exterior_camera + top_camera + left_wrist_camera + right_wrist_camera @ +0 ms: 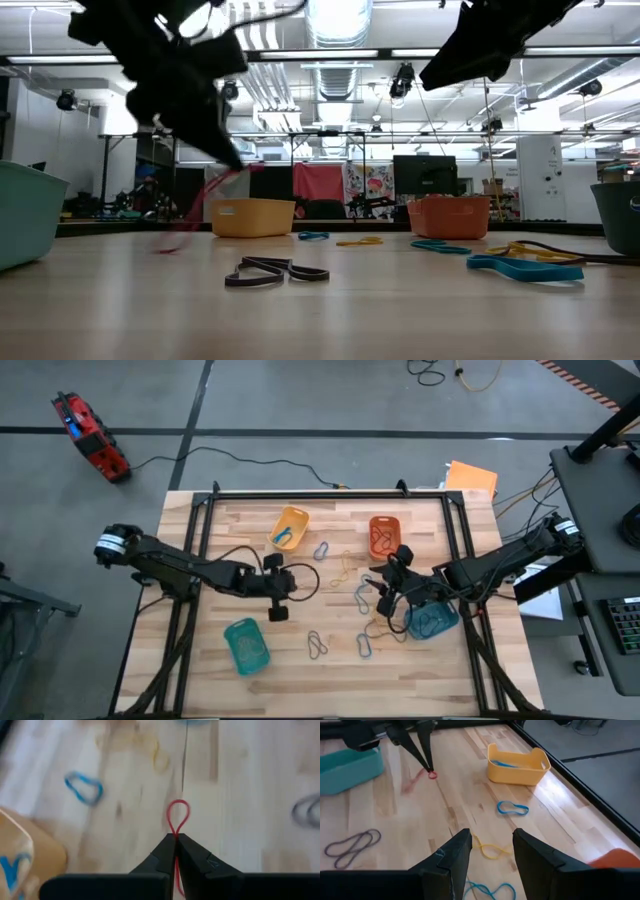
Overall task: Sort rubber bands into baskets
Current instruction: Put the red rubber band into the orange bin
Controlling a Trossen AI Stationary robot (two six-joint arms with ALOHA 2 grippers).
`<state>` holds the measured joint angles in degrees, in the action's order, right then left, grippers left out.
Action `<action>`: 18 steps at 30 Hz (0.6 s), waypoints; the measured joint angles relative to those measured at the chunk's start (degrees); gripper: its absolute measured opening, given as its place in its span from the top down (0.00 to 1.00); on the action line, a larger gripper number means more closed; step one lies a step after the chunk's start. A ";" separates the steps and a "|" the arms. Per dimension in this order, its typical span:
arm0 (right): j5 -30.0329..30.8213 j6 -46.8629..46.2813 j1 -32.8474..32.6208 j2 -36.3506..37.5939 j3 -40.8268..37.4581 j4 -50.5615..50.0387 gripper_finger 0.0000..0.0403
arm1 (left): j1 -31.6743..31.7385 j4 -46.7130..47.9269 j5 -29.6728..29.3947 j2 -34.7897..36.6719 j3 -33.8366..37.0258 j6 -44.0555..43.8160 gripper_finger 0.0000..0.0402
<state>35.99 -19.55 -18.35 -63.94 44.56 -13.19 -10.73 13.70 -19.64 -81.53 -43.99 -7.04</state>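
My left gripper (175,836) has its jaws clamped on a red rubber band (177,817), just lifted off the worktop (300,650), I'd judge. Next it needs carrying to the orange basket (384,535) (probably the reds' one), while my right gripper (491,849) waits, jaws half-parted and empty.

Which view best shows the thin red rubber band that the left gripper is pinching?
Left wrist view: the thin red rubber band loops clearly out of the shut left gripper. Low and right wrist views show it blurred; the high view hardly shows it.

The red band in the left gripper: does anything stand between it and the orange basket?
Nothing upright does. The left gripper holds the red band above the table; only flat loose bands lie on the way to the orange basket.
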 joint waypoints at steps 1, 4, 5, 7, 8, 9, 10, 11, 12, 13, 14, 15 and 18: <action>0.00 0.04 0.02 -0.02 0.00 0.68 0.65 | 0.01 -1.22 0.01 0.69 0.00 0.60 1.00; 0.00 2.35 0.02 -0.81 0.00 3.61 0.65 | -0.05 -5.58 0.26 2.30 0.00 2.56 1.00; -0.05 3.86 0.02 -1.27 0.00 4.55 0.65 | -0.08 -7.06 0.30 2.74 -0.02 3.20 1.00; -0.44 7.39 0.02 -2.97 -0.02 7.52 0.65 | -0.08 -9.52 0.36 2.89 -0.07 4.43 1.00; -0.45 8.94 0.02 -3.99 0.00 9.60 0.65 | -0.08 -10.38 0.54 2.84 -0.06 4.87 1.00; -0.49 10.63 0.00 -4.89 0.00 11.04 0.65 | -0.08 -11.14 0.62 2.81 -0.04 5.06 1.00; -0.41 12.45 0.00 -5.94 -0.02 12.84 0.65 | -0.08 -12.37 0.61 2.62 -0.05 5.09 1.00; -0.42 14.19 0.02 -7.18 -0.02 15.31 0.65 | -0.08 -13.49 0.63 2.52 -0.13 5.09 1.00; -0.44 16.03 0.00 -8.32 -0.02 17.72 0.65 | -0.08 -13.83 0.63 2.50 -0.13 5.09 1.00; -0.42 17.93 0.00 -9.37 -0.02 19.73 0.65 | -0.08 -14.06 0.63 2.50 -0.11 5.09 1.00; -0.43 19.51 0.01 -10.47 -0.02 22.03 0.65 | -0.08 -15.06 0.63 2.35 -0.11 5.04 1.00; -0.43 20.79 0.02 -11.54 -0.02 24.48 0.65 | -0.08 -16.17 0.64 2.25 -0.11 5.02 1.00; -0.43 23.65 0.00 -14.09 -0.02 29.51 0.65 | -0.12 -18.64 0.68 2.05 -0.11 5.09 1.00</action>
<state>35.55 4.10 -18.35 -78.04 44.53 16.32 -10.85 -4.94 -18.96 -79.48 -44.10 -1.95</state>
